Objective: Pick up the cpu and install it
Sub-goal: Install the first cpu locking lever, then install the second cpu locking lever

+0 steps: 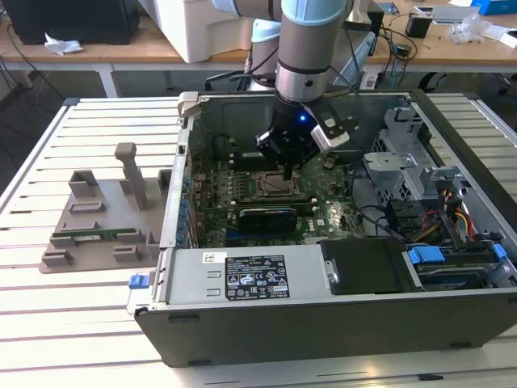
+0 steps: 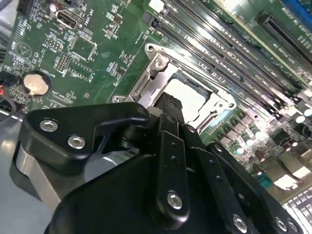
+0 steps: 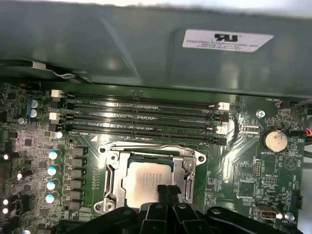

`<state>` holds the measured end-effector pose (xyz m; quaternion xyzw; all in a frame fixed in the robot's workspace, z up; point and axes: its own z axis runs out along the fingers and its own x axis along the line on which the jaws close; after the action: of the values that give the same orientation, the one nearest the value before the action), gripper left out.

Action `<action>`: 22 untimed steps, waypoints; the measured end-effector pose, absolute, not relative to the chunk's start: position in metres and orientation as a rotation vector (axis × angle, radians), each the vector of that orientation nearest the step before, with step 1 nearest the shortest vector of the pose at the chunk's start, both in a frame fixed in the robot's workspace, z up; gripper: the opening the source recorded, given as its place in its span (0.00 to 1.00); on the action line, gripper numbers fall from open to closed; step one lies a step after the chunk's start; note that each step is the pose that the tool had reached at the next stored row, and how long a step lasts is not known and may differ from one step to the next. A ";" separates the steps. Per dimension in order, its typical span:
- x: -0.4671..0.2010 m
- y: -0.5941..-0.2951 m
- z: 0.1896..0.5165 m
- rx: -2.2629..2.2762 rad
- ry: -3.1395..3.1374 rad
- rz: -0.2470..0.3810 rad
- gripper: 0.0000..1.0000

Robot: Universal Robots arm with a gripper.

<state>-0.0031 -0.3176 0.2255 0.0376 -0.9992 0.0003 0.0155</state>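
The cpu point(image 3: 144, 179), a silvery square chip, lies flat inside the open metal-framed socket point(image 3: 113, 163) on the green motherboard. In the second wrist view the cpu point(image 2: 194, 99) shows pale within the socket frame point(image 2: 157, 64). My gripper point(image 3: 166, 191) hangs straight over the socket, its black fingers point(image 2: 170, 103) drawn together and shut, with the tips at one edge of the chip. From the exterior view the gripper point(image 1: 289, 171) reaches down into the open computer case just above the socket point(image 1: 271, 184).
Memory slots point(image 3: 141, 114) run beside the socket, under the case wall point(image 3: 146, 44). A coin battery point(image 3: 274, 140) sits on the board. A black card point(image 1: 262, 217), power supply point(image 1: 250, 279) and drive cage point(image 1: 452, 259) crowd the case. A grey fixture point(image 1: 97, 218) stands at the exterior view's left.
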 end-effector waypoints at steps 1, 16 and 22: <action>-0.003 -0.318 0.231 0.117 -3.108 0.006 0.11; -0.003 -0.318 0.271 0.117 -3.108 0.013 0.11; -0.003 -0.318 0.271 0.117 -3.108 0.013 0.11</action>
<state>-0.0031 -0.3176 0.2715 0.0375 -0.9992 0.0042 0.0157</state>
